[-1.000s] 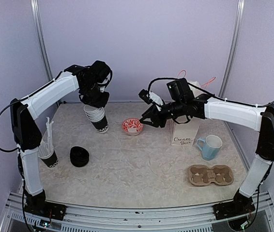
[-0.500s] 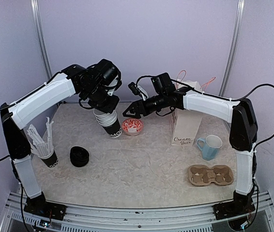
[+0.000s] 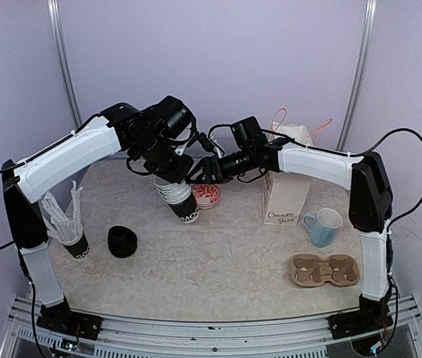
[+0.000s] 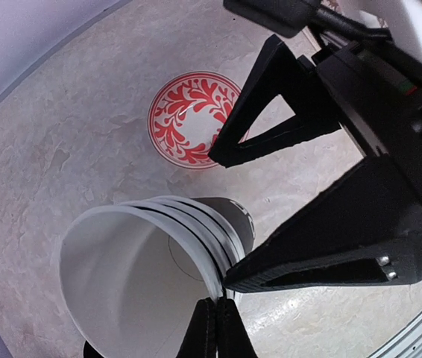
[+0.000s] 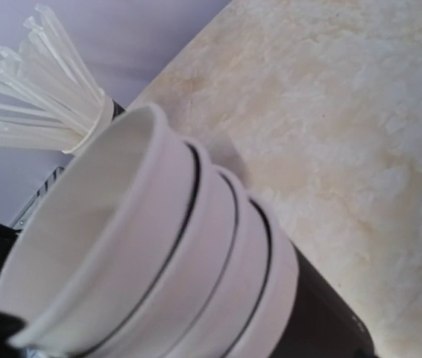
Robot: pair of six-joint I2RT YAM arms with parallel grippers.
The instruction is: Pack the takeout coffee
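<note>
Right now we are working on an early step, freeing a single cup from the stack of cups (image 3: 180, 200). Nothing is packed: the cardboard carrier (image 3: 324, 270) is lying near the right front of the table (image 3: 218, 276) with no cup in it, and the black lids (image 3: 122, 242) are sitting in their own pile well to the left.

We are holding the stack tilted over the middle of the table, just beside the red patterned bowl (image 3: 205, 195), with its base pointing down and forward; it looks clear of the surface. Our left gripper (image 4: 212, 317) is clamping the white rim from above, fingers pressed together on the paper edge. The right wrist view is showing four nested rims.

Our right gripper (image 3: 198, 173) is arriving from the other side with its jaws standing wide apart, one finger on either side of the stack's black wall. We cannot tell whether either finger is touching it.

We are judging that the next move calls for closing the right jaws on the outermost cup, below the rims, and drawing it off along the stack's axis while the left grip resists.

Our left arm is arching high from its base and bending down at the wrist. Our right arm is reaching leftward, forearm nearly level, passing in front of the paper bag (image 3: 282, 201).
</note>
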